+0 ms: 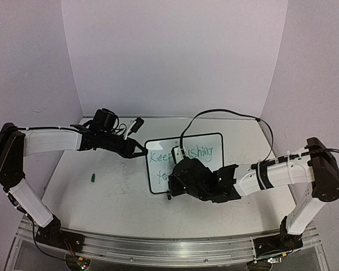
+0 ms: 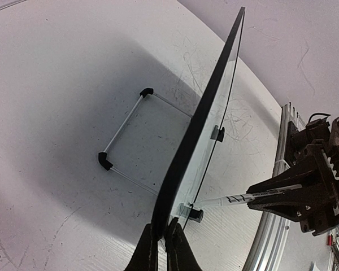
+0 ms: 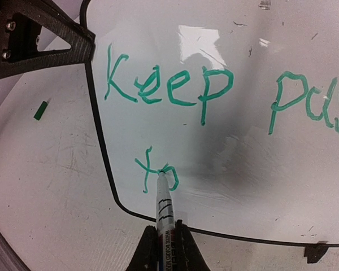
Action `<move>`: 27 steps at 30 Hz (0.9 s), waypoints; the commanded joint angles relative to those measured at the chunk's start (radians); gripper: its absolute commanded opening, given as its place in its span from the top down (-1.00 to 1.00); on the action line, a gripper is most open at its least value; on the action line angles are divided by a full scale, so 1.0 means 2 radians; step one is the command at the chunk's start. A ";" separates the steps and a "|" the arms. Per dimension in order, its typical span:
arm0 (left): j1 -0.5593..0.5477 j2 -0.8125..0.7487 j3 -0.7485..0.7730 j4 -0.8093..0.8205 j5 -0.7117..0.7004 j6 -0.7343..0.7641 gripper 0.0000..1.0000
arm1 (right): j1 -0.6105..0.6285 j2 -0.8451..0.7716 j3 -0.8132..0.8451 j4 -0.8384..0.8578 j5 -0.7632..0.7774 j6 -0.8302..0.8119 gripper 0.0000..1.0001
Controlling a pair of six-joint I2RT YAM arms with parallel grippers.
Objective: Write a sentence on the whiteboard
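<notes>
Mid second line: right claw (image 3: 164, 240) pinches the white-barrelled green marker (image 3: 164, 209), tip on the small black-rimmed white whiteboard (image 3: 158, 34) standing mid-desk. The green handwritten sentence (image 3: 169, 90) reads "Keep pus…" with "yo" below. Next probably calls for a short, light curved stroke for "u". Count: one marker, one whiteboard, one small green cap (image 1: 93, 178) on the white desk (image 1: 90, 209), two claws, with the left claw (image 2: 161, 240) clamping the whiteboard's left edge.

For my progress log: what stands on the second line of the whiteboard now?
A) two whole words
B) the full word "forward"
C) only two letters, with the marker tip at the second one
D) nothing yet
C: in the right wrist view, under "Keep", the whiteboard carries just two green letters, and the marker in the right gripper has its tip at the second.
</notes>
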 commanded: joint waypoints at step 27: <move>-0.001 -0.010 0.017 -0.004 -0.021 0.012 1.00 | -0.009 -0.019 -0.012 0.045 0.017 -0.020 1.00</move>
